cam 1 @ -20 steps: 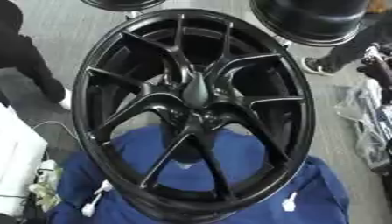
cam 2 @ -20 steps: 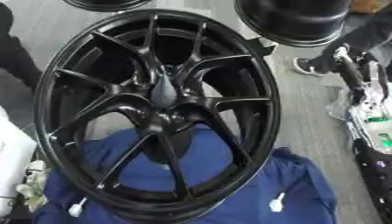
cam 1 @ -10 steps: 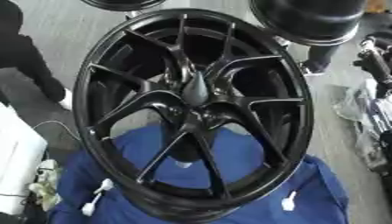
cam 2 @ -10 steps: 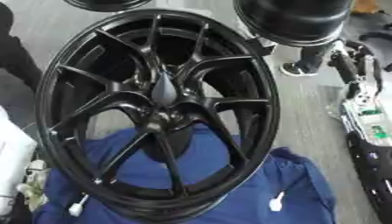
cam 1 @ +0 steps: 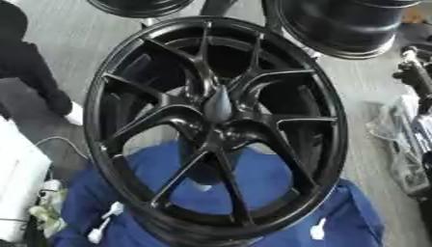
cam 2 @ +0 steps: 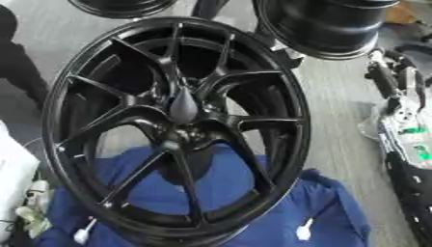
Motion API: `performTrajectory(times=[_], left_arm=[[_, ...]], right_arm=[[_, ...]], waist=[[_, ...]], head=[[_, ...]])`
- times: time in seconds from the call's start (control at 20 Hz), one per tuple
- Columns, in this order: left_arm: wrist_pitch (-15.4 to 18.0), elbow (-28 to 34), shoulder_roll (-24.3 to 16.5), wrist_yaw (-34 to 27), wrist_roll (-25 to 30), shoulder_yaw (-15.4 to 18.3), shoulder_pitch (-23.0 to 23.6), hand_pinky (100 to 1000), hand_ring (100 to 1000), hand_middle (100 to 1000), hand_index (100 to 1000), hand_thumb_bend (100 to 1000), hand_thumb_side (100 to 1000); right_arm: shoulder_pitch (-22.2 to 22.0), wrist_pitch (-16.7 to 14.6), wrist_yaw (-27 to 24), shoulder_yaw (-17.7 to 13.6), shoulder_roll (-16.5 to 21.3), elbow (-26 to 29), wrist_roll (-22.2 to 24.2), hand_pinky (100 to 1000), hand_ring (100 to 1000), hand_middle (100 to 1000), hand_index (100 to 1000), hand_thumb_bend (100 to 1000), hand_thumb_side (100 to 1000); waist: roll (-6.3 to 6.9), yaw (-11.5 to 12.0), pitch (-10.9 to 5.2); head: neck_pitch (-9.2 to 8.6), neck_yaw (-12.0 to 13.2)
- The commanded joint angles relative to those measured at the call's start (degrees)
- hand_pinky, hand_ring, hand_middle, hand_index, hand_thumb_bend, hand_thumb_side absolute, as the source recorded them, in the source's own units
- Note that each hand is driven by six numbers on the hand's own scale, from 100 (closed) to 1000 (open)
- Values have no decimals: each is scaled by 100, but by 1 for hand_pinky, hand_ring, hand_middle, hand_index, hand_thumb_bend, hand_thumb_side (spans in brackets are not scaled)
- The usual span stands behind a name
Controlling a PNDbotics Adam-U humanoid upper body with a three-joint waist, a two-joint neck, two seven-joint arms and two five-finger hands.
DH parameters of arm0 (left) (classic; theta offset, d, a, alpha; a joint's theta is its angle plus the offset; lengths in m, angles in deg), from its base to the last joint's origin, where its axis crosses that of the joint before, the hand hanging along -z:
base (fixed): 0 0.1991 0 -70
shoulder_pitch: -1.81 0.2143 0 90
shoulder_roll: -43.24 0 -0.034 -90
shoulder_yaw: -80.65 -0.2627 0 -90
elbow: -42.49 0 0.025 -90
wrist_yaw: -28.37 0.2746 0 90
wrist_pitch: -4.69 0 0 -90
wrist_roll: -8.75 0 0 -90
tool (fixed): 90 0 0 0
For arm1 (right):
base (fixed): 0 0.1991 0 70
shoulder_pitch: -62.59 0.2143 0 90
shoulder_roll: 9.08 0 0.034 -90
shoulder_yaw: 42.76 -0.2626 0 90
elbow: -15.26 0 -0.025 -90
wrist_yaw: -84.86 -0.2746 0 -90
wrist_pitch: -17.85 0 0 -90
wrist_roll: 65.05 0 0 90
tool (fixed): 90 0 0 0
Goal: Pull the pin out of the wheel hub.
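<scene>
Black wheel [cam 1: 215,128] lies on blue cloth [cam 1: 253,183], grey pin [cam 1: 218,103] upright at its hub. Right hand [cam 2: 384,77] is still, fingers unclear; best gripped low, pulled straight.

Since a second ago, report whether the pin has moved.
No. The pin still sits at the hub centre of the wheel, where the spokes meet.

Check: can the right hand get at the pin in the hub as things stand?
Probably yes. The pin stands out of the wheel hub with nothing covering it; the right hand shows off to the right, clear of the rim.
</scene>
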Motion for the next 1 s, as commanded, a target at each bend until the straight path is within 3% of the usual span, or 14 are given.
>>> performTrajectory(times=[0.05,0.25,0.35,0.4,0.45,0.65,0.7,0.8,0.85,1.0], left_arm=[[56,-63,-80,169,25,107,-36,947,857,790,869,100,1000],[89,-117,-36,174,83,77,-44,949,859,790,873,100,976],[122,-123,-29,198,126,63,-42,955,864,791,875,100,815],[154,-123,-24,197,161,55,-37,956,864,788,867,100,620],[182,-128,-25,203,199,49,-30,963,868,783,846,100,161],[127,-204,10,202,198,61,-6,953,859,768,834,100,197],[77,-218,20,167,154,63,-1,943,851,767,840,100,576],[-134,-219,69,-71,-150,112,1,923,834,759,841,100,805],[-249,-188,111,-307,-427,150,-6,899,807,745,839,100,850],[-415,6,276,-1607,-1749,222,12,826,740,697,825,100,792]], right_arm=[[64,-16,14,-81,171,101,-23,807,595,546,803,100,526],[63,-16,8,-77,163,89,-19,807,595,546,803,100,525],[62,-17,4,-74,165,80,-16,807,595,546,803,100,524],[62,-18,3,-75,167,76,-15,807,595,546,803,100,524],[62,-20,1,-75,168,72,-15,807,595,546,803,100,524],[68,-25,-6,-71,160,62,-9,807,595,546,803,100,524],[70,-26,-6,-69,158,62,-6,807,595,546,803,100,523],[72,-31,-3,-72,159,63,-7,807,595,546,803,100,522],[74,-34,-1,-75,157,65,-9,807,595,546,803,100,522],[90,-42,6,-82,139,79,-16,807,595,546,803,100,540]], waist=[[31,-10,-128],[7,-10,-122],[-4,-10,-124],[-9,-8,-125],[-13,-6,-125],[-32,8,-125],[-36,10,-126],[-43,16,-131],[-47,20,-135],[-54,18,-143]], head=[[-99,48],[-107,79],[-123,101],[-127,112],[-127,120],[-119,129],[-121,131],[-121,132],[-118,139],[-108,176]])
